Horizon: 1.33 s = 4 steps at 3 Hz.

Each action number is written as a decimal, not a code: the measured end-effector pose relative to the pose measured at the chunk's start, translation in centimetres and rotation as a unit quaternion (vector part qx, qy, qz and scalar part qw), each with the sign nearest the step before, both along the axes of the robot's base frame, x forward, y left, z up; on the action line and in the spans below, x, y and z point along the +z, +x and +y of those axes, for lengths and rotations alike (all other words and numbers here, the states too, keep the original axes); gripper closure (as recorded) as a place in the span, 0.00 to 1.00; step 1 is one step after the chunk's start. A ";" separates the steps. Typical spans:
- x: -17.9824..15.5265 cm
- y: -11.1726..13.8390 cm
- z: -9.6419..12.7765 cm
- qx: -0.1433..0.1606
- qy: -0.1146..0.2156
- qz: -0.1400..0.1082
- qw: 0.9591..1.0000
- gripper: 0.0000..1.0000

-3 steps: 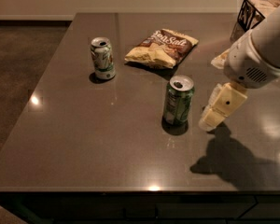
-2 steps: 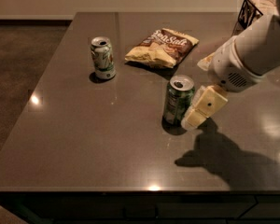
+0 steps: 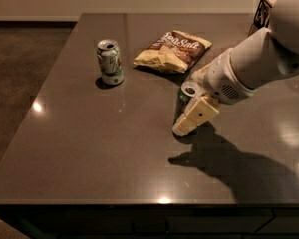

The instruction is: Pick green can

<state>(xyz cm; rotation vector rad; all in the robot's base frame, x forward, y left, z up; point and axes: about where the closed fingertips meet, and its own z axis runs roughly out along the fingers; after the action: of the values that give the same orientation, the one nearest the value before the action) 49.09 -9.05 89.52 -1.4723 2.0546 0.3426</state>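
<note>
The green can (image 3: 186, 94) stands upright near the middle of the dark table (image 3: 89, 148); only its silver top and a strip of its dark green side show. My gripper (image 3: 189, 102) is open and reaches in from the right, straddling the can. One cream finger (image 3: 195, 116) lies across the can's near side and the other finger (image 3: 199, 75) sits behind it. I cannot tell whether they touch the can.
A mostly white can with green markings (image 3: 109, 62) stands at the left back. A chip bag (image 3: 172, 50) lies behind the green can. A dark box (image 3: 263, 14) stands at the back right corner. My white arm (image 3: 259, 59) covers the right side.
My gripper has moved left from beside the can's right side until its fingers are on either side of the can. The can, the white can and the bag have stayed put.
</note>
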 end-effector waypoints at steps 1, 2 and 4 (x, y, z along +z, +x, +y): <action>0.1 0.2 0.7 0.004 0.013 0.001 1.000 0.37; 1.4 0.3 1.0 0.007 0.027 -0.002 1.000 0.60; 7.1 0.7 1.0 0.021 0.033 -0.026 0.999 1.00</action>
<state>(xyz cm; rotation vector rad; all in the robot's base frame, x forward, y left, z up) 49.82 -8.06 96.66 -1.4717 1.9548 0.3807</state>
